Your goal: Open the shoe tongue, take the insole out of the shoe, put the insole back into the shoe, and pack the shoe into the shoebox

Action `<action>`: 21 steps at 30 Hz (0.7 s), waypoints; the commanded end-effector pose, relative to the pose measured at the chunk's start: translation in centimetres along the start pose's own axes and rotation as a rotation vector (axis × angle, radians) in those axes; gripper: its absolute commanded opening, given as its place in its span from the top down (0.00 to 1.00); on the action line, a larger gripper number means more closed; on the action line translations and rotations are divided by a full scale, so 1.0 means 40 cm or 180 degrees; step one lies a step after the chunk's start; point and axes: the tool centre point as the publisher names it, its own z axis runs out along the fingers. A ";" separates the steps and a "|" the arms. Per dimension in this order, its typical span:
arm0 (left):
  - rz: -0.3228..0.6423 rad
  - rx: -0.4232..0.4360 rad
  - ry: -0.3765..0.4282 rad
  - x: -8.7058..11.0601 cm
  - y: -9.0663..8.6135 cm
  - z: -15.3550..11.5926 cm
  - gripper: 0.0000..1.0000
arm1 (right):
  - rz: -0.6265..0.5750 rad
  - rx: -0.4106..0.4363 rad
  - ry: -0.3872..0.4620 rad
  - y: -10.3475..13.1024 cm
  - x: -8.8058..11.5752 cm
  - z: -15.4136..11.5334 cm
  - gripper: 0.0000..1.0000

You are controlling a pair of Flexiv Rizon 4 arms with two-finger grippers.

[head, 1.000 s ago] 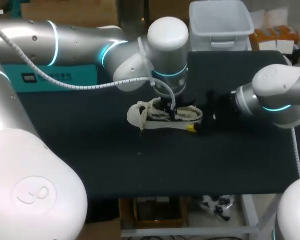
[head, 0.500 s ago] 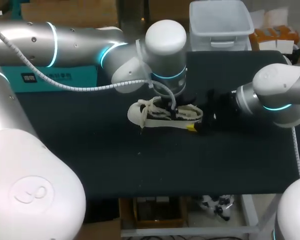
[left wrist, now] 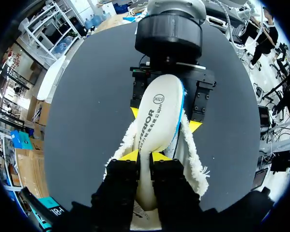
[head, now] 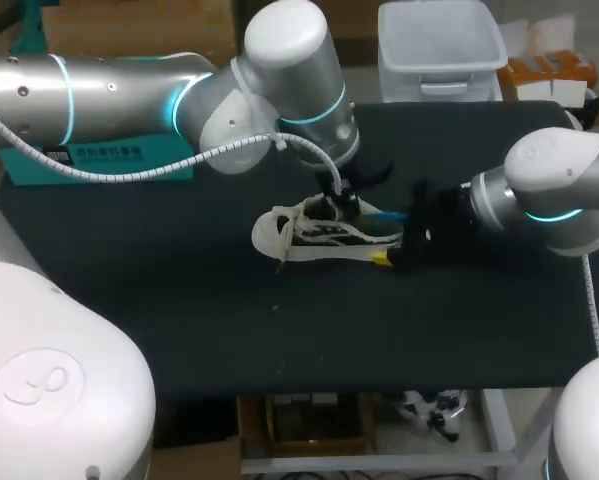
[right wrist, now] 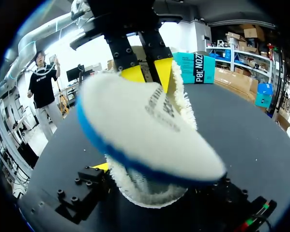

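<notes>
A white shoe [head: 314, 237] with dark markings lies on its sole mid-table, toe towards my left. My left gripper [head: 341, 203] hangs over its opening, shut on the middle of the white, blue-edged insole [left wrist: 157, 113]. The insole's heel end [head: 384, 214] sticks up out of the shoe. In the left wrist view my left gripper [left wrist: 145, 155] pinches the insole between both yellow tips. My right gripper [head: 391, 255] stands at the heel with its fingers wide, a yellow tip [left wrist: 195, 126] against each side of the fleecy collar [left wrist: 194, 162]. In the right wrist view the insole [right wrist: 145, 128] rises ahead of my right gripper [right wrist: 159, 181].
A teal box [head: 164, 150] stands at the table's back left, under my left arm. The dark table top [head: 279, 330] stretches bare towards the front edge.
My left arm has risen and swung back to the left, drawing the insole's heel end up out of the shoe. Its fingers have closed tighter. The right arm has stayed put.
</notes>
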 end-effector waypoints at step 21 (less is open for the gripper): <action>0.0276 0.1085 0.1208 0.081 -0.016 -0.287 1.00 | -0.0008 0.0005 -0.0010 -0.005 0.009 0.002 1.00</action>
